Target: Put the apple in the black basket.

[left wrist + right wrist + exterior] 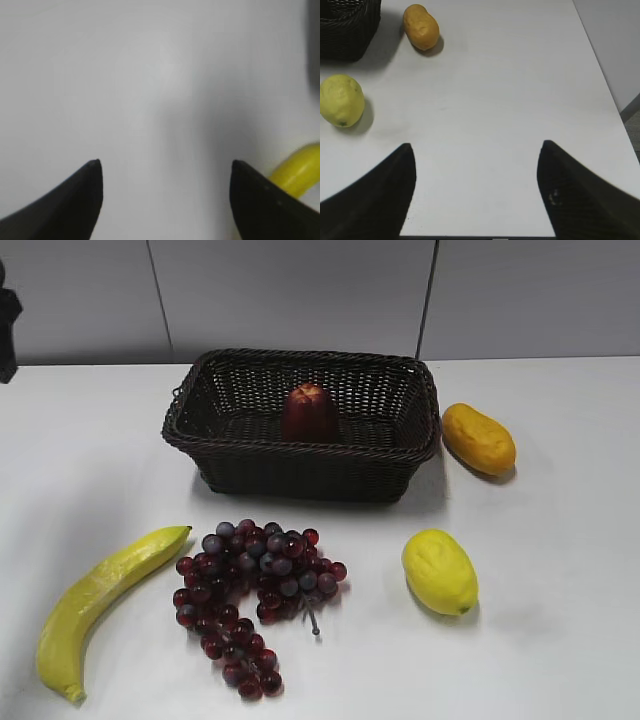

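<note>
Apple sits upright inside basket, upper middle of exterior view, near basket's centre. We see orange fruit just right of basket, lemon lower right, grapes lower middle, banana lower left, all on white desk. Left fingers spread apart, nothing between them, banana tip beside right one. Right fingers spread apart too, hold nothing, bare desk between.

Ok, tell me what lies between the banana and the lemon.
The grape cluster lies on the table between the banana and the lemon, seen in the exterior view.
</note>
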You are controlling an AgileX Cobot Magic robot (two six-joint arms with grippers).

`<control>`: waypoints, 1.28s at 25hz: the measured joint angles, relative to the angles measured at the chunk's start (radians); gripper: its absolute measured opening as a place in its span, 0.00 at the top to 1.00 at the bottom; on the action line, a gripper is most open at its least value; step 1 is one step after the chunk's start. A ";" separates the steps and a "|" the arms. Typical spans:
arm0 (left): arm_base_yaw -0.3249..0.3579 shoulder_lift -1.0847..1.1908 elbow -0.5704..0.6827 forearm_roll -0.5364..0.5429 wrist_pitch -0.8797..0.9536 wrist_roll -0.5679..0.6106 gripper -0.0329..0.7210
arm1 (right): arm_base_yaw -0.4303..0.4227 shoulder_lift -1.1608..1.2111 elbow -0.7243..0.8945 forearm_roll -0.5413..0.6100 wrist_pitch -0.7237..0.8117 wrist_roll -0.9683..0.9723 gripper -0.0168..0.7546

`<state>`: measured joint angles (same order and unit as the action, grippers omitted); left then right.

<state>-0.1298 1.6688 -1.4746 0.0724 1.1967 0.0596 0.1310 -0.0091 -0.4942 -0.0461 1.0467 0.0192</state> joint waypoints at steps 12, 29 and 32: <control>0.000 -0.502 0.625 -0.023 -0.194 -0.012 0.18 | 0.000 0.000 0.000 0.000 0.000 0.000 0.24; 0.000 -0.984 0.998 -0.023 -0.147 -0.099 0.18 | 0.000 0.000 0.000 0.000 0.000 0.000 0.24; 0.000 -1.067 1.001 -0.022 -0.147 -0.100 0.18 | 0.000 0.000 0.000 0.000 0.000 0.000 0.24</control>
<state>-0.1298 0.6018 -0.4740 0.0503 1.0500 -0.0408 0.1310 -0.0091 -0.4942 -0.0461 1.0467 0.0192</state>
